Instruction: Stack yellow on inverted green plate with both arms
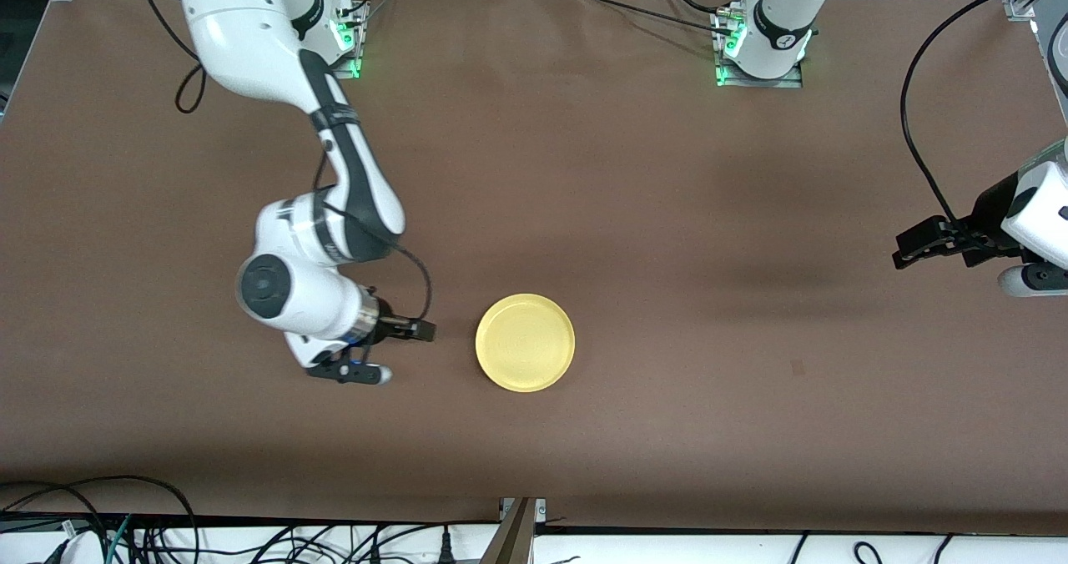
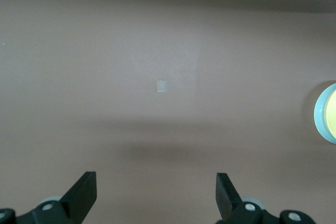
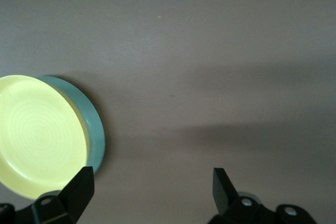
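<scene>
The yellow plate [image 1: 525, 342] lies rim up on the brown table, stacked on the green plate. The green plate is hidden under it in the front view. In the right wrist view the yellow plate [image 3: 39, 135] sits on the green plate [image 3: 96, 129], whose pale rim shows below it. My right gripper [image 1: 415, 329] is open and empty, low beside the stack toward the right arm's end of the table; its jaws [image 3: 152, 187] hold nothing. My left gripper [image 1: 918, 247] is open and empty over the left arm's end of the table [image 2: 156, 190]. The stack's edge [image 2: 319, 114] shows in the left wrist view.
A small pale mark [image 2: 162, 85] lies on the table surface, also faint in the front view [image 1: 797, 368]. Loose cables [image 1: 125, 531] run along the table's edge nearest the front camera. The arm bases [image 1: 763, 47] stand along the edge farthest from that camera.
</scene>
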You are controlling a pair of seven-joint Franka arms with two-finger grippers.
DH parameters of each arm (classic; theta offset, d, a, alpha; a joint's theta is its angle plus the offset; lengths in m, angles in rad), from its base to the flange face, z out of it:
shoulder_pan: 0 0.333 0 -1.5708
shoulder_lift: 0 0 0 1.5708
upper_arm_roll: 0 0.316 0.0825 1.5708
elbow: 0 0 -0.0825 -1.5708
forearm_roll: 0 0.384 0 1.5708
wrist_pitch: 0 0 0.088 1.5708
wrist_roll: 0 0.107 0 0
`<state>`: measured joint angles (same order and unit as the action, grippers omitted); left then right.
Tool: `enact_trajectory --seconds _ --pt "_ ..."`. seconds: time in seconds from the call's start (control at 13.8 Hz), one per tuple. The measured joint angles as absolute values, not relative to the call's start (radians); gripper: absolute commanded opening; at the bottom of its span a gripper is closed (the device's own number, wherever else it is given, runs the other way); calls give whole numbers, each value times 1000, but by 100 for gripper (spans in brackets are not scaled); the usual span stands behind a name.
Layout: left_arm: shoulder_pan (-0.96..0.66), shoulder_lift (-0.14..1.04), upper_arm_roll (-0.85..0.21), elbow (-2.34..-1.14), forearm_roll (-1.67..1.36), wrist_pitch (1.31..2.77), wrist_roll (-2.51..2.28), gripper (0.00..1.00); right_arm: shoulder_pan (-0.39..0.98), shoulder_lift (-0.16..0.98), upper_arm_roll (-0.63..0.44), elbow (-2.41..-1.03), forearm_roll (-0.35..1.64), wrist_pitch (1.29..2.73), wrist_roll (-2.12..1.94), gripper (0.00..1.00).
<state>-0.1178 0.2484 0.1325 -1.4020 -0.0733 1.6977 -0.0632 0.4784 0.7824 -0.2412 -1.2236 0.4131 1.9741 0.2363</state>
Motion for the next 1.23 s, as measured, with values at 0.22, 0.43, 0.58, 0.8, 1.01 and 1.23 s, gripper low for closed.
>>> enact_trajectory --seconds 0.22,0.43,0.58,0.8,1.01,1.23 --pt "-118 248 131 -1402 -73 1698 -63 100 371 683 -246 -1221 345 1789 134 100" --pt "-118 248 129 -1401 -73 1698 -63 100 290 552 -242 -1250 210 1637 111 100" --pt "-119 248 127 -1401 -73 1698 -63 100 260 447 -240 -1318 181 1622 110 100" --pt "-119 248 126 -1400 -73 1698 -63 100 212 312 -239 -1420 150 1622 109 100" --pt "-119 248 127 -1399 -73 1698 -63 100 201 213 -217 -1492 47 1624 51 100" --pt "-119 248 127 -1399 -73 1698 -63 100 190 143 -197 -1506 22 1594 29 100"
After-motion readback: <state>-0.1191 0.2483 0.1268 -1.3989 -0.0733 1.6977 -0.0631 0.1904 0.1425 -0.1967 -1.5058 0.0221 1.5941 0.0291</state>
